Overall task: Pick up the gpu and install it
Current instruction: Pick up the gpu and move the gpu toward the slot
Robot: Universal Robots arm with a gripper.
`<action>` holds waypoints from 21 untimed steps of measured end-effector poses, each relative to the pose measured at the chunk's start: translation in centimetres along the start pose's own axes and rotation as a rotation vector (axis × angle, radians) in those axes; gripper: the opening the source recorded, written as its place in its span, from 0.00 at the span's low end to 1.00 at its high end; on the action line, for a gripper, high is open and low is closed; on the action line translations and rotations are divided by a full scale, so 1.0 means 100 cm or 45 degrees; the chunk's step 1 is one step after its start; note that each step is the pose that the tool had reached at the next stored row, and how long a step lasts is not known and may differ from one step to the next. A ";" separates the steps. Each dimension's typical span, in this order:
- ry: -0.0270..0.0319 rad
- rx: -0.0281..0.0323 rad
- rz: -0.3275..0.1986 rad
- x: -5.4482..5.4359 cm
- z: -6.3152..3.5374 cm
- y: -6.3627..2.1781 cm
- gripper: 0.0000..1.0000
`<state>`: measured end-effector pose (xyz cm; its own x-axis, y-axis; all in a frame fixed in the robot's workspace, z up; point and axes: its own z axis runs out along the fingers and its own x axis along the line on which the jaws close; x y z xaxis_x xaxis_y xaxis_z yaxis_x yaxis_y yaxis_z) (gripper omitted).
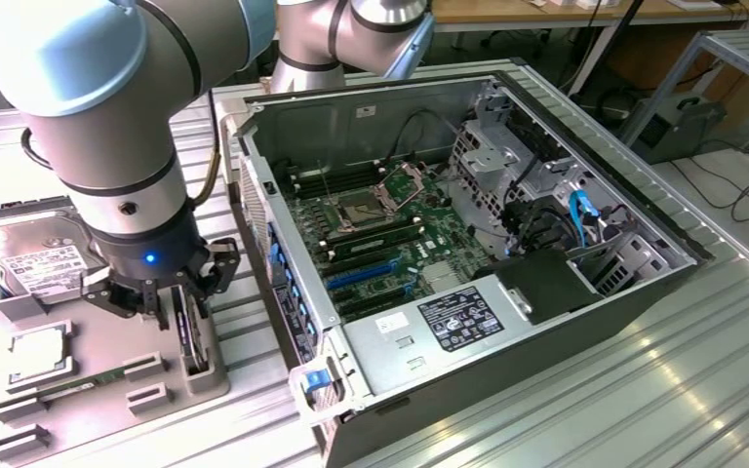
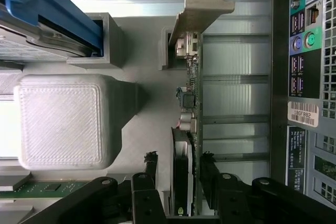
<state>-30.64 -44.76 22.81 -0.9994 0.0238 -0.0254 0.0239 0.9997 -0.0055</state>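
**Exterior view.** The robot arm (image 1: pixel 114 117) stood over a grey fixture tray (image 1: pixel 206 385), which lay to the exterior view's left of the open computer case (image 1: pixel 570 331). The gripper (image 1: pixel 171 310) was down at the gpu (image 1: pixel 194 341). The gpu stood on edge in a slot of the fixture tray, on the side nearest the computer case. A hard drive (image 1: pixel 36 255), a CPU (image 1: pixel 39 349) and a RAM stick (image 1: pixel 86 382) lay in other recesses of the same tray, apart from the gripper. Inside the computer case the motherboard (image 1: pixel 374 229) faced upward, with the power supply (image 1: pixel 459 317) just beside it.

**Wrist view.** The gripper (image 2: pixel 180 162) was partly closed and straddled the gpu (image 2: pixel 187 108). One of its fingers (image 2: pixel 152 163) faced the black cooler with a narrow gap showing. The other stood just beside the green board. The gripper was thus open about the card and had hold of nothing. The gpu sat seated in its slot. Its silver bracket (image 2: pixel 202 3) formed the end of the card farthest from the gripper. A raised grey block (image 2: pixel 60 121) of the fixture tray stood on the cooler side, well apart from the card. The rear port panel (image 2: pixel 307 77) of the computer case ran along the board side.
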 end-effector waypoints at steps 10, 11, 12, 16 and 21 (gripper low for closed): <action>0.0000 0.0000 0.000 0.000 0.0005 -0.0001 0.27; 0.0000 0.0000 0.000 0.000 0.0005 -0.0001 0.27; 0.0000 0.0000 0.000 0.000 0.0005 -0.0001 0.27; 0.0000 -0.0001 0.000 0.000 0.0005 -0.0001 0.27; -0.0001 -0.0001 0.000 0.000 -0.0012 -0.0001 0.27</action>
<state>-30.64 -44.76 22.93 -0.9994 0.0237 -0.0255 0.0239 0.9997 -0.0055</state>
